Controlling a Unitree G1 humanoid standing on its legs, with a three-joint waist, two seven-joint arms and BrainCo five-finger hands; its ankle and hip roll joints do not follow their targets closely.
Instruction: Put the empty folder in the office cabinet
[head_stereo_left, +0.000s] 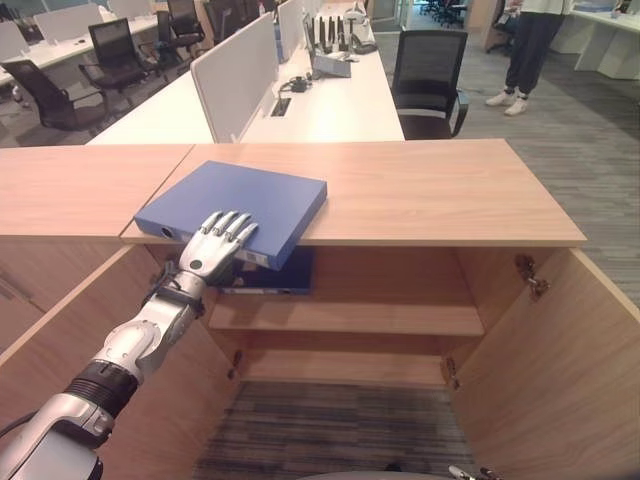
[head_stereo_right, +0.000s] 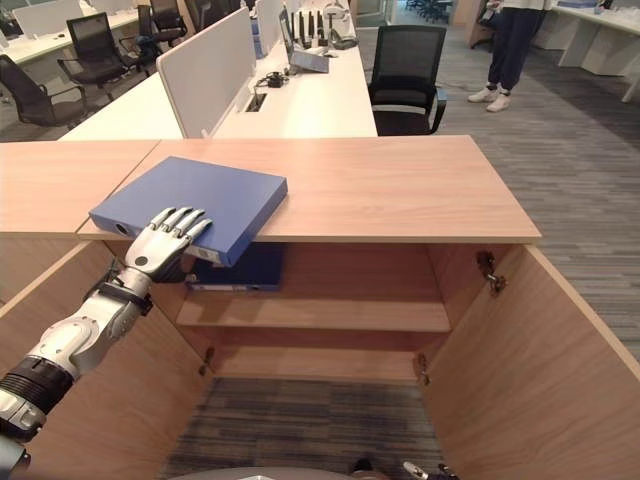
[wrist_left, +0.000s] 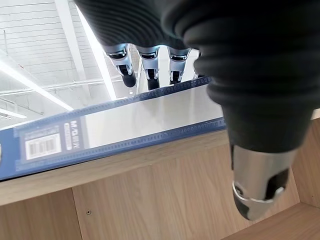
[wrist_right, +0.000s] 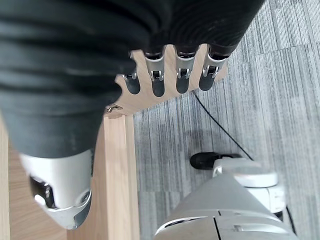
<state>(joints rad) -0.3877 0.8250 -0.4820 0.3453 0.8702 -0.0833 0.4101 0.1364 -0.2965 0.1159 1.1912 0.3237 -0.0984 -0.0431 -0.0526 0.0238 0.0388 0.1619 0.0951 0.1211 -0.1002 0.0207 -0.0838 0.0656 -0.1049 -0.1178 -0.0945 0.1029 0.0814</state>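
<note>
A blue folder (head_stereo_left: 235, 205) lies flat on the wooden cabinet top (head_stereo_left: 430, 190), its near corner jutting past the front edge. My left hand (head_stereo_left: 215, 245) reaches up from the lower left, and its straight fingers (wrist_left: 150, 65) hover just above that corner. The thumb (wrist_left: 257, 180) hangs below the folder's spine (wrist_left: 125, 125), apart from it. The cabinet stands with both doors swung wide. A second blue folder (head_stereo_left: 270, 275) lies on the upper shelf (head_stereo_left: 380, 318) just under the hand. My right hand (wrist_right: 157, 80) hangs with relaxed fingers beside a cabinet door edge, above the carpet.
The right door (head_stereo_left: 560, 370) and the left door (head_stereo_left: 60, 320) flank the opening. Behind the cabinet run white desks (head_stereo_left: 330, 100) with a divider and a black office chair (head_stereo_left: 428, 80). A person (head_stereo_left: 530, 50) stands at the far right on the grey carpet.
</note>
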